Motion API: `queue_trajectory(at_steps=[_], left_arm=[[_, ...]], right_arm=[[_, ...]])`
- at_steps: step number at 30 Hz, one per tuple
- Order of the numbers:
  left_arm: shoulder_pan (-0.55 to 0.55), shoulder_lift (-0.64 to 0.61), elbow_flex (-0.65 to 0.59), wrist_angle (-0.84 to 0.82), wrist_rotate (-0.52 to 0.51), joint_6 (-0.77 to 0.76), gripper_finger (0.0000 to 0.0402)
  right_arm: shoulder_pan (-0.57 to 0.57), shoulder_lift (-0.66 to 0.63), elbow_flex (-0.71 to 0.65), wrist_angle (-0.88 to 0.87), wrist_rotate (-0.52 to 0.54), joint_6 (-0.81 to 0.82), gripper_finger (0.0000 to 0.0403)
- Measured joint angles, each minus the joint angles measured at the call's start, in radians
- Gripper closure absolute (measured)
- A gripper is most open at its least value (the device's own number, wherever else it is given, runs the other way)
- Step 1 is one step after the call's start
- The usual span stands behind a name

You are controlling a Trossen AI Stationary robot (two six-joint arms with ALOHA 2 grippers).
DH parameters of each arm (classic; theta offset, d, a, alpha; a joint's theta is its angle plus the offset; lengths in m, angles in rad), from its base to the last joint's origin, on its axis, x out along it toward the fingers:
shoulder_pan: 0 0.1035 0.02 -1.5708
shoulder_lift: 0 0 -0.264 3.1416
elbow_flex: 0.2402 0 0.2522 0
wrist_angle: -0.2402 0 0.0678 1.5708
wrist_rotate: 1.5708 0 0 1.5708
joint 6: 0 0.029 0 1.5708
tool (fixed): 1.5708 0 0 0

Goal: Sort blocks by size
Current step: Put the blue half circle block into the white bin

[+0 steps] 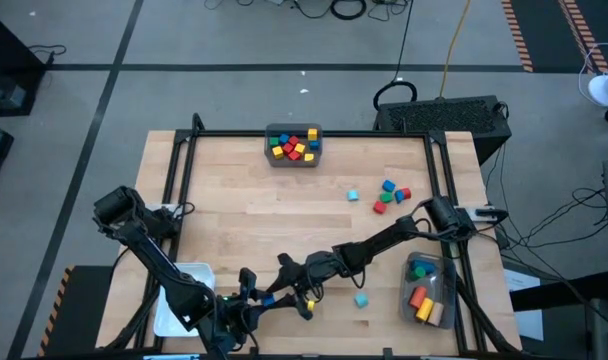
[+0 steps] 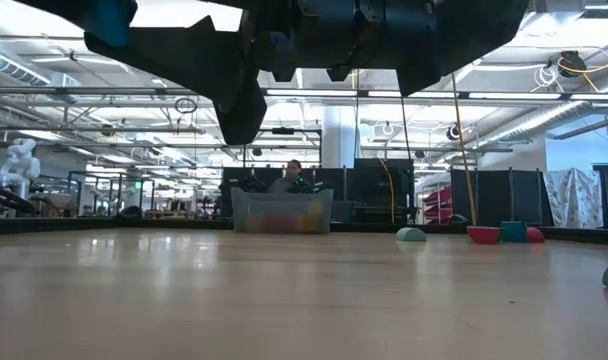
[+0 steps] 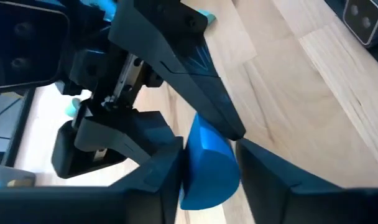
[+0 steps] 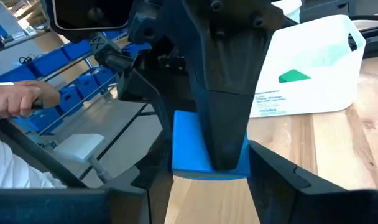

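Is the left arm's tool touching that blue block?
Touching. The left wrist view shows the blue block wedged between both fingers of the left tool, no gap either side.

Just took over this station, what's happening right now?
Both arms meet at the table's near edge over one blue block. The right gripper grips it, and the left gripper is around it too, so it looks like a handover. A few loose blocks remain unsorted on the right; others sit in bins.
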Motion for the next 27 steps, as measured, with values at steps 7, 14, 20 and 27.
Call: queue_trajectory(at_steps=[7, 14, 20, 27], left_arm=[[-0.007, -0.001, 0.000, 0.000, -0.004, 0.008, 0.0301], [-0.022, -0.023, 0.000, -0.055, 0.006, -0.111, 0.0303], [-0.049, -0.082, 0.002, -0.234, 0.060, -0.324, 0.0303], [-0.083, -0.142, 0.005, -0.461, 0.271, -0.583, 0.0303]], right_arm=[[0.000, 0.000, 0.000, -0.001, -0.004, 0.017, 0.0236], [0.000, 0.000, 0.001, -0.025, -0.001, -0.006, 0.0206], [0.004, -0.005, 0.001, -0.182, 0.004, -0.004, 0.0191], [0.037, -0.009, 0.001, -0.430, 0.058, 0.028, 0.0194]])
